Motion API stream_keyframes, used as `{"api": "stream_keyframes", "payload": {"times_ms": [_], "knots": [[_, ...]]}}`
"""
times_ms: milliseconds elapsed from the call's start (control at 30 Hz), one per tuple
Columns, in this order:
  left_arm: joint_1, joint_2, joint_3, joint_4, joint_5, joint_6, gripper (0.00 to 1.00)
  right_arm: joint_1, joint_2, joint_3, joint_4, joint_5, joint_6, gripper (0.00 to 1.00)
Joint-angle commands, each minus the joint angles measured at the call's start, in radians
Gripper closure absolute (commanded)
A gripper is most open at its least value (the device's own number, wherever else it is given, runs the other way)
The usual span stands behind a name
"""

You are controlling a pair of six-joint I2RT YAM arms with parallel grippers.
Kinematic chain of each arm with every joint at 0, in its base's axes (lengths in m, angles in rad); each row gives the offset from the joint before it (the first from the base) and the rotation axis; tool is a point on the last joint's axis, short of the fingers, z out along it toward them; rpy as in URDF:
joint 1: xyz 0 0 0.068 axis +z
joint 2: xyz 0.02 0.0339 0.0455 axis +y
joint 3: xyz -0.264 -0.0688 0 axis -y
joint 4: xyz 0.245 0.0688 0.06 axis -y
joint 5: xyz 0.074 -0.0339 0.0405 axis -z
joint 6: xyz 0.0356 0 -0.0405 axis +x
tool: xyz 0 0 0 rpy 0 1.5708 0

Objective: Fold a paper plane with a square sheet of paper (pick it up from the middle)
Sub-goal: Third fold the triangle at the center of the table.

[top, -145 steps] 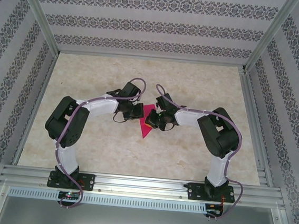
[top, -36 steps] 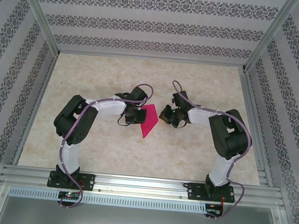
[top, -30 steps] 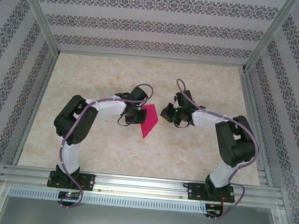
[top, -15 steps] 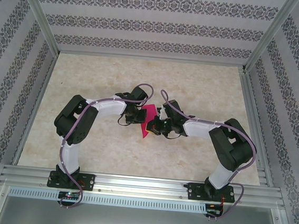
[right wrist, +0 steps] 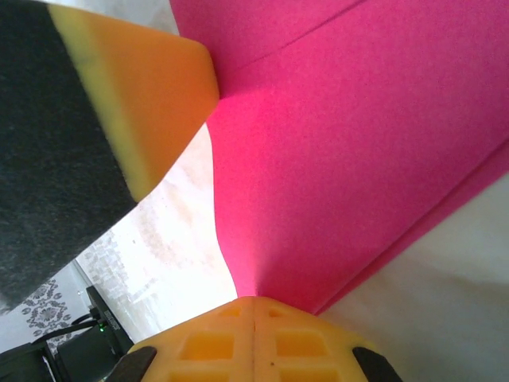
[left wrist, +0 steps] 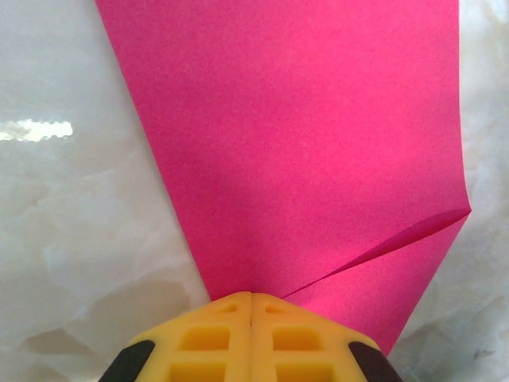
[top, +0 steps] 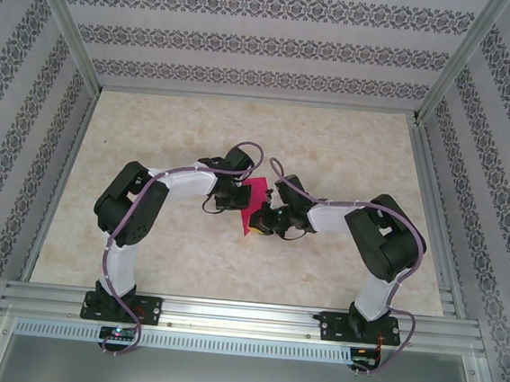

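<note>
Cream marbled tabletop [top: 331,153] sits inside aluminium rails with patterned wallpaper behind, and bare surface lies wide on every side of the arms. From above, the left gripper [top: 236,200] and right gripper [top: 267,221] meet mid-table on the magenta paper [top: 254,198]. It is thin and matte and largely hidden by them, and its outline seems a narrow wedge.

On the left wrist camera, yellow ribbed fingertips [left wrist: 223,338] are pressed together on the paper's near corner. A crease runs from them to its right edge, and its top is cut off.

On the right wrist camera, that gripper's yellow fingertips [right wrist: 215,342] likewise clamp the paper, whose layered edge shows at right. The left gripper's blurred orange-and-black finger [right wrist: 151,95] sits upper left, just beside the paper.
</note>
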Motion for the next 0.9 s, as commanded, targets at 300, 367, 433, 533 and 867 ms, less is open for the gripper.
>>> {"api": "stream_keyframes", "payload": {"times_ms": [300,367,433,533,867], "knots": [[-0.008,0.064,-0.007,-0.034,-0.079,0.023,1.00,0.006,0.032,0.006,0.041,-0.004,0.017,0.98],[-0.009,0.057,0.000,-0.036,-0.071,0.027,1.00,0.006,0.032,0.007,0.043,-0.001,0.024,0.98],[-0.008,0.036,0.009,-0.032,-0.063,0.029,1.00,0.006,0.030,0.009,0.048,0.000,0.028,0.98],[-0.008,-0.016,0.016,-0.015,-0.052,0.032,0.96,0.004,0.029,0.007,0.048,0.004,0.032,0.98],[-0.010,-0.126,-0.063,0.086,0.033,0.013,0.78,0.000,0.031,0.005,0.051,0.010,0.041,0.98]]}}
